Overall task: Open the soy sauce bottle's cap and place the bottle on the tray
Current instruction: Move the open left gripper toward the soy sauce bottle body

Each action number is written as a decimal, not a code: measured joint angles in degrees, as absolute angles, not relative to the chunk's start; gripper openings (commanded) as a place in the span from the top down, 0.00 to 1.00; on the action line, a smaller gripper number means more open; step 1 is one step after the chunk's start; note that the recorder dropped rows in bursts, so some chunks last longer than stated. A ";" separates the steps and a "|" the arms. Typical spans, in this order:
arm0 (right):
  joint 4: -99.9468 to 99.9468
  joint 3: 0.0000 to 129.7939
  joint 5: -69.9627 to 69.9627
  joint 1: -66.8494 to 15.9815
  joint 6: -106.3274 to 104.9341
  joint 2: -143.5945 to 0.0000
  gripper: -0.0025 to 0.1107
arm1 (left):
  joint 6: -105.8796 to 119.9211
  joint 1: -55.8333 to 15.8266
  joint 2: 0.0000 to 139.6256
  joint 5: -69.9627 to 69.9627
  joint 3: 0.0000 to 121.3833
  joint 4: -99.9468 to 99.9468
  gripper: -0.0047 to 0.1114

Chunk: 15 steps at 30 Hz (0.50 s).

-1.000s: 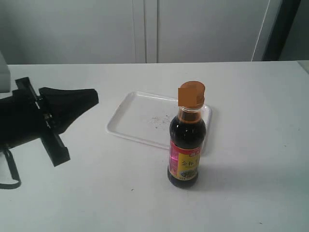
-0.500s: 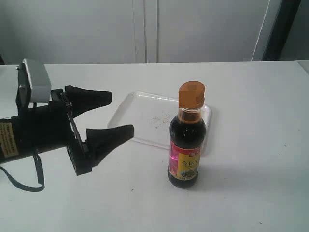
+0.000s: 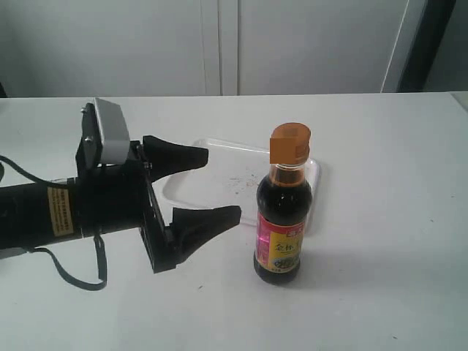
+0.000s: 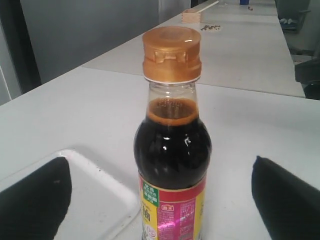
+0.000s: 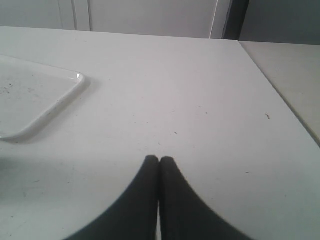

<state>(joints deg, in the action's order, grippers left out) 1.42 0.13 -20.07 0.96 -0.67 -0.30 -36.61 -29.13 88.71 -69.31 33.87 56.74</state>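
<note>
Bottle (image 3: 283, 219) stands capped on the counter (image 3: 380, 219), near the tray (image 3: 212, 179); left pincer (image 3: 212, 186) spread to straddle it, right pincer (image 5: 159, 161) pressed together.

Glossy clear bottle (image 4: 172, 150), matt orange cap (image 4: 171, 53)

Exterior cam: high, angled down over my table (image 3: 380, 292). My left wrist cam: low, close on the bottle (image 4: 172, 165). Right wrist cam: low, skimming the table; all three catch the tray (image 5: 30, 100).
</note>
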 measured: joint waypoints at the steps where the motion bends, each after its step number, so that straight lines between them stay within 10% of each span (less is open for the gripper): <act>1: 1.42 0.13 -20.07 0.96 -0.67 -0.30 0.98 | -36.99 -29.27 89.21 -69.31 34.35 56.61 0.12; 15: 1.42 0.13 -20.07 0.96 -0.67 -0.30 0.98 | -42.76 -33.11 91.51 -69.31 43.38 54.89 0.12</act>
